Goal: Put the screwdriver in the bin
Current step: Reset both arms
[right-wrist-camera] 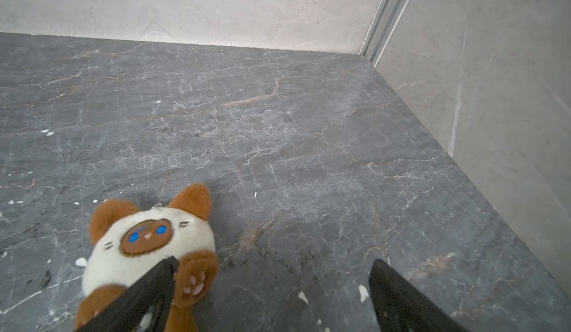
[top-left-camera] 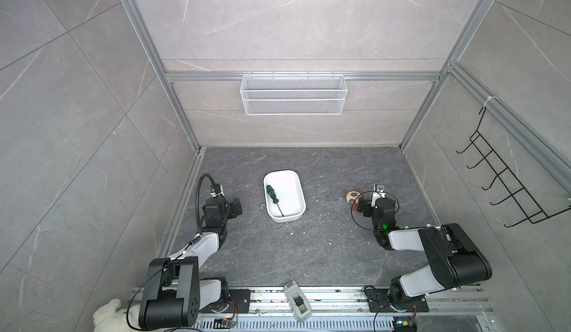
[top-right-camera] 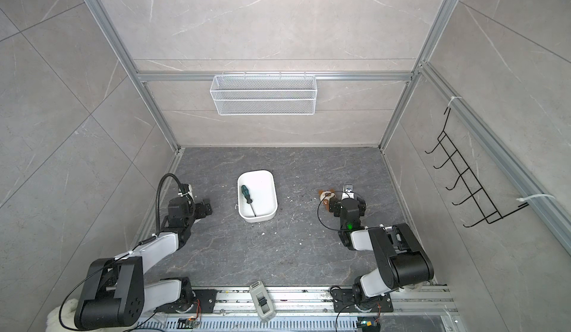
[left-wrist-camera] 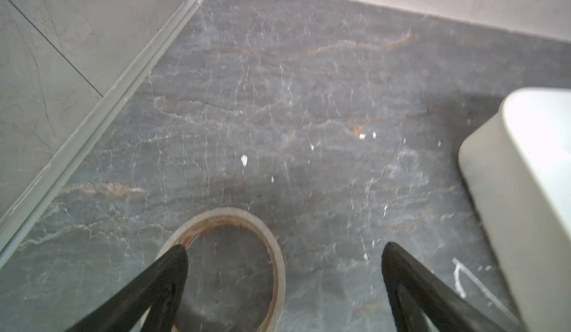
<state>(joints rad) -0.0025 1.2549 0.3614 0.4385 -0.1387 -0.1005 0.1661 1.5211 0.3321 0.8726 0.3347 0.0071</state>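
White and shallow, the rounded rectangular plastic bin (top-left-camera: 289,218) (top-right-camera: 262,219) sits on the dark grey marble-patterned tabletop (top-left-camera: 309,247). In both top views, the small screwdriver (top-left-camera: 276,200) (top-right-camera: 248,199) with the green-and-black handle lies flat on the bin's floor. It rests at a slant, with the handle toward the bin's far left corner and the thin dark shaft reaching toward the bin's near wall.

To the left of the bin and apart from it, the left gripper (left-wrist-camera: 284,250) hangs low over the tabletop with its jaws spread wide and nothing between them. In the left wrist view, a flat beige tape ring (left-wrist-camera: 228,214) lies under one black finger; whether the finger touches it cannot be told. A corner of the bin shows at the edge of that view.

To the right of the bin and farther from it, the right gripper (right-wrist-camera: 273,262) also stands wide apart and grips nothing. A small brown-and-cream plush cat (right-wrist-camera: 148,247) lies between this gripper and the bin. One finger overlaps the cat's body in the right wrist view, and contact is unclear.

Behind the bin, a long white wire-mesh basket (top-left-camera: 293,99) hangs on the back wall.
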